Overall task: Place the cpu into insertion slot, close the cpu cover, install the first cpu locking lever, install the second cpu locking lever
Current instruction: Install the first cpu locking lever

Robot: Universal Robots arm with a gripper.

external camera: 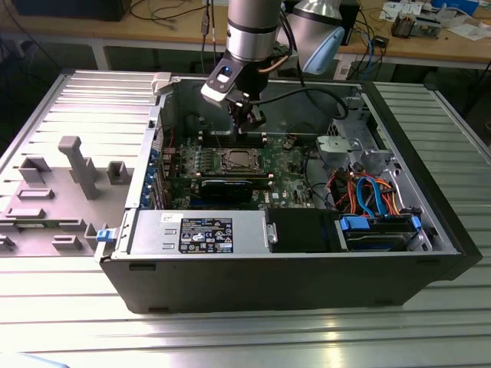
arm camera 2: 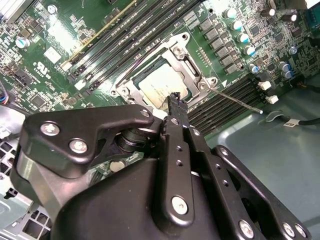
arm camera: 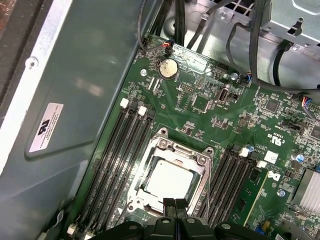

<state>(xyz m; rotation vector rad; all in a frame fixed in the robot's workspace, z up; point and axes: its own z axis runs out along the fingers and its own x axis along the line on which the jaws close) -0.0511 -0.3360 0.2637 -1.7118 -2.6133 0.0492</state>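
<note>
Open computer case (external camera: 268, 284) lies on its side on the slatted metal desk (external camera: 230, 337), with the green motherboard (arm camera: 200, 105) exposed. Insertion slot (arm camera 2: 133, 79) sits on that board.

- cpu (arm camera: 169, 181) is seated in the insertion slot. It lies flat, silver-grey top facing up. It is square with no long axis, and its edges run parallel to the slot's rim.
- cpu cover (arm camera: 201, 167) is down over the insertion slot. The frame lies flat around the chip, whose top shows through the window.
- Memory slots (arm camera: 122, 150) flank the insertion slot on two opposite sides, their long axes parallel to the slot's edges.
- A thin metal lever (arm camera 2: 235, 99) reaches out from one corner of the insertion slot. Its free end is over the neighbouring memory slots, and its long axis slants across them.
- gripper (arm camera: 175, 205) hangs just above one edge of the insertion slot. The fingertips are pressed together with nothing between them. Cannot tell whether the tips touch the cover.
- In the exterior view the gripper (external camera: 247, 126) stands over the far side of the insertion slot.
</note>
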